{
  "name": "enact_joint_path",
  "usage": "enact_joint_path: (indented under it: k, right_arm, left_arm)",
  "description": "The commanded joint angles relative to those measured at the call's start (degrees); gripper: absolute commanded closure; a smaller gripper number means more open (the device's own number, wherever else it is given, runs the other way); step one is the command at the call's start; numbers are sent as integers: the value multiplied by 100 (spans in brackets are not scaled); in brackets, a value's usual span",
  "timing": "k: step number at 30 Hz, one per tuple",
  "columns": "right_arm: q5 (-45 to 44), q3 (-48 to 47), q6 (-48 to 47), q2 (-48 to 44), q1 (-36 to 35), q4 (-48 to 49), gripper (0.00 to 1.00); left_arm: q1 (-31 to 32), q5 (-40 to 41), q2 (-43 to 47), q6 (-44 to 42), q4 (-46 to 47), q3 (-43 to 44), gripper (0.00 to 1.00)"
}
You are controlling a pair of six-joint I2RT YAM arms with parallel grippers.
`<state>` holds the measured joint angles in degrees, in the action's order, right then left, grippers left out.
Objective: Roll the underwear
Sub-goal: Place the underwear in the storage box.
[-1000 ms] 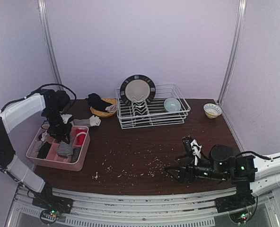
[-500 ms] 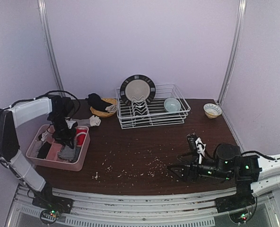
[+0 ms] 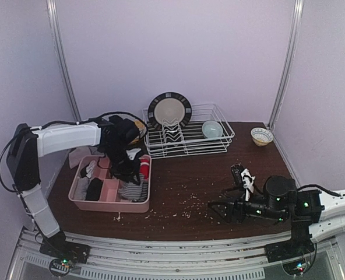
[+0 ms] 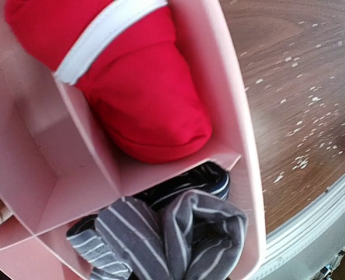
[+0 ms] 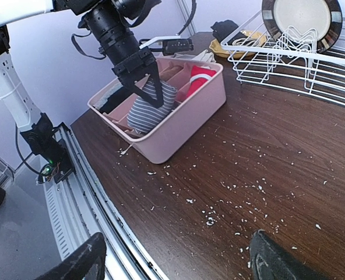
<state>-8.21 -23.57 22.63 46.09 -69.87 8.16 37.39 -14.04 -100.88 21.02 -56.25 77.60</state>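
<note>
A pink divided tray [image 3: 105,205] holds rolled underwear. A red roll with a white band [image 4: 143,99] fills its far right compartment. A grey striped piece [image 4: 178,233] lies loose in the near right one, over a dark striped piece. My left gripper [image 3: 127,174] reaches down into the tray. In the right wrist view its fingers [image 5: 152,93] are sunk in the grey striped cloth [image 5: 143,116], and their grip is hidden. My right gripper [image 5: 175,259] is open and empty, low over the table's near right part, well right of the tray [image 5: 184,122].
A white dish rack [image 3: 187,146] with a plate [image 3: 169,109] and a bowl [image 3: 212,128] stands at the back. A small bowl [image 3: 261,136] sits at the back right. A yellow basket of dark clothes [image 3: 126,129] is behind the tray. White crumbs litter the table.
The left arm has swung right and the pink tray has slid with it from the table's left edge toward the middle. The right arm has barely moved.
</note>
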Motion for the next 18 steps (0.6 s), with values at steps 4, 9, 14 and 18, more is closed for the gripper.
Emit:
enact_joint_path:
  k: [4, 9, 14, 18]
  right_arm:
    - [-273, -208, -63, -116, 26, -341, 18]
    - [-285, -264, -35, -117, 28, -381, 18]
    - [-259, -225, 77, -110, 26, -322, 18]
    - [-244, -256, 140, -154, 30, -414, 18]
  left_arm:
    - [79, -126, 280, 11, 272, 368, 100]
    - [60, -1275, 669, -253, 780, -24, 100]
    - [-184, -2569, 541, -351, 1565, -459, 100]
    - [-539, -2810, 387, -517, 1601, -701, 100]
